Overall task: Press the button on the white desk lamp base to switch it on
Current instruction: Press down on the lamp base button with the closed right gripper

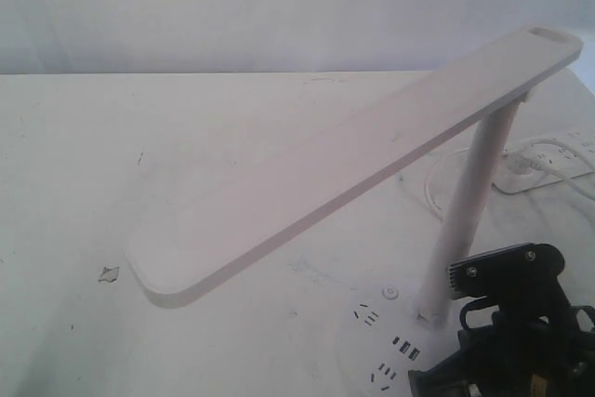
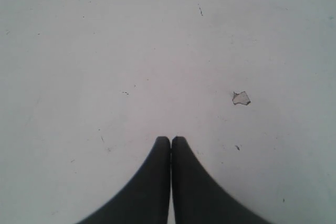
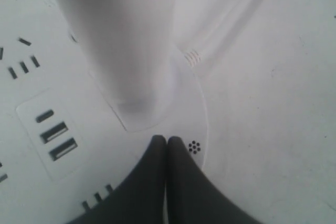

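Left gripper [image 2: 170, 140]: jaws pressed together, empty, over bare table [image 2: 79, 51]. Lamp [image 1: 353, 165] head slants across the middle. Its base [image 1: 372, 360] sits at the near edge, right of centre, with a small round button [image 1: 390, 293] just left of the pole [image 1: 474, 202] foot. Right gripper [image 3: 167, 140]: jaws together, nothing held, tips at the base rim beside the pole foot, not on the button. Likely best: use the joined jaws as one tip, skirt the pole, come straight down on the button, clear of the sockets [image 1: 370, 315].

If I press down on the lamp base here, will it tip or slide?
Probably won't tip: the white desk lamp base is a wide flat disc, and the right gripper is beside the pole. The long overhanging head may wobble slightly.
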You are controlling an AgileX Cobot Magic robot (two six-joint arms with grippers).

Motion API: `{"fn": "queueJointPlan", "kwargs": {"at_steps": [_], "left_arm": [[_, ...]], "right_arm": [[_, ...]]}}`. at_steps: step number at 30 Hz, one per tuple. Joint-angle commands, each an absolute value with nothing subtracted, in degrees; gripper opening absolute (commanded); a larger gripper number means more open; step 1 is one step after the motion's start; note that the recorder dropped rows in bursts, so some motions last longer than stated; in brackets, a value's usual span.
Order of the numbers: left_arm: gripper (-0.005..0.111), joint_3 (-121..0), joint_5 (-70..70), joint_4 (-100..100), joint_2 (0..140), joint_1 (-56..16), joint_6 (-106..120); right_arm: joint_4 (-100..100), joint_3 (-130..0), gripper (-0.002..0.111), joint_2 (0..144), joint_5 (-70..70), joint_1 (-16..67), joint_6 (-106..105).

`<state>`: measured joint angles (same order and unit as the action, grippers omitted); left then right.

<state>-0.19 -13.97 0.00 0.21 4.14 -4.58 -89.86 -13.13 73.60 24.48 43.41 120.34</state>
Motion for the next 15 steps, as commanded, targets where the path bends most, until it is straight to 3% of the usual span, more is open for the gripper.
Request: {"fn": "queueJointPlan", "kwargs": {"at_steps": [1,15], "left_arm": [[0.0,0.0,-14.14,0.0,0.0,3.82,-4.75],[0.0,0.0,-14.14,0.0,0.0,3.82,-4.75]], "right_arm": [[-90.01,-13.36,0.0,75.53,24.31,43.4,120.58],[-89.41,-13.36,0.0,79.23,19.88,43.4,120.58]]}}
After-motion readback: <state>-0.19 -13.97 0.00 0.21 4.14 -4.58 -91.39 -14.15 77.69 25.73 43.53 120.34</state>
